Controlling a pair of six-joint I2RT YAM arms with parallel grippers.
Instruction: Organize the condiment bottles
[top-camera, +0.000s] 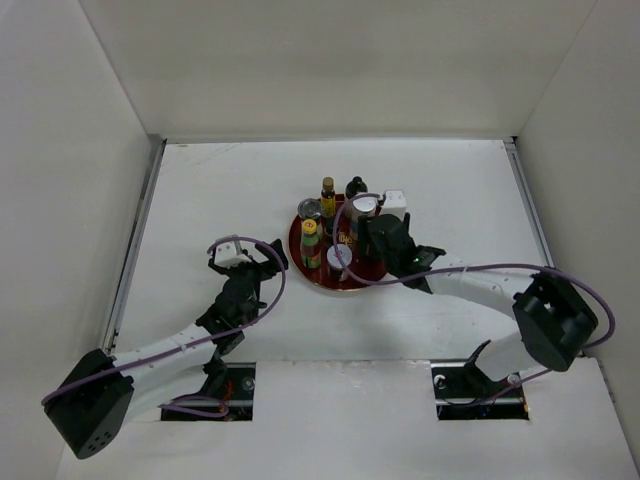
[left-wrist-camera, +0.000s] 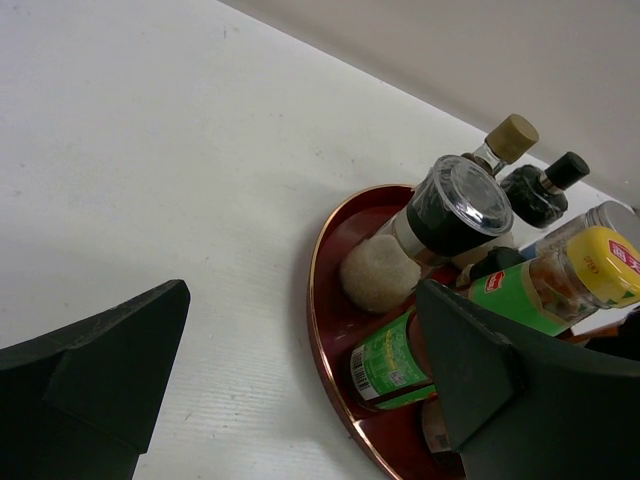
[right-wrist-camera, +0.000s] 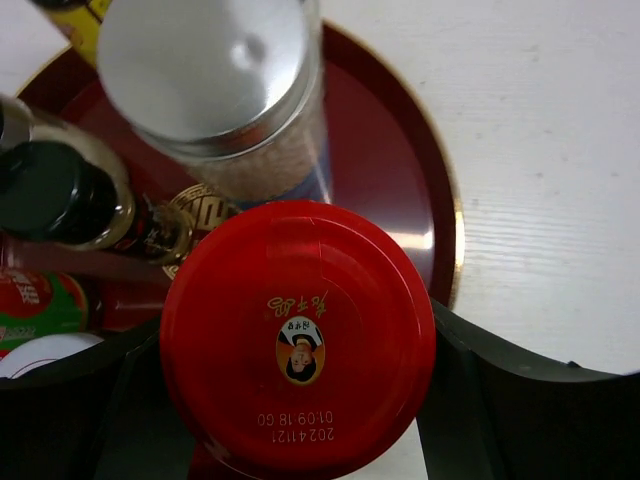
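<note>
White table (top-camera: 220, 190) w/ a faint grain, matte, boxed in by plain white panels: back wall (top-camera: 340, 70) and side walls (top-camera: 60, 150) sloping up and outward in the top view. Thin metal rails (top-camera: 135, 250) run along the L and R table edges. At the near edge both arm bases sit in two dark cut-outs (top-camera: 225, 388). The only colour on the surface is a round dark-red tray (top-camera: 318, 282) w/ a gold rim, approx. mid-table, slightly R of centre. The condiment bottles (top-camera: 328, 200) stand on it, packed close, most toward the back and L side. The left hand (left-wrist-camera: 300, 330) hovers low over bare table just L of the tray, fingers (left-wrist-camera: 100, 380) spread wide w/ nothing between them. Its view looks across at a yellow-cap bottle (left-wrist-camera: 560, 285) w/ a green label, plus a clear-topped jar (left-wrist-camera: 455, 205) behind it. The right hand (top-camera: 385, 240) reaches in over the tray's R side and is closed on the red-lid jar (right-wrist-camera: 298, 335) — one dark finger (right-wrist-camera: 470, 390) tight against each side below the lid. The lid carries a small portrait and a printed date. That jar is over the tray's near-R rim; can't tell if its base is down or lifted. Just beyond it stands a silver-lid jar (right-wrist-camera: 205, 65) of pale grains, near the tray's gold emblem. White table shows past the rim on the R — bare as far as the wrist view reaches.
</note>
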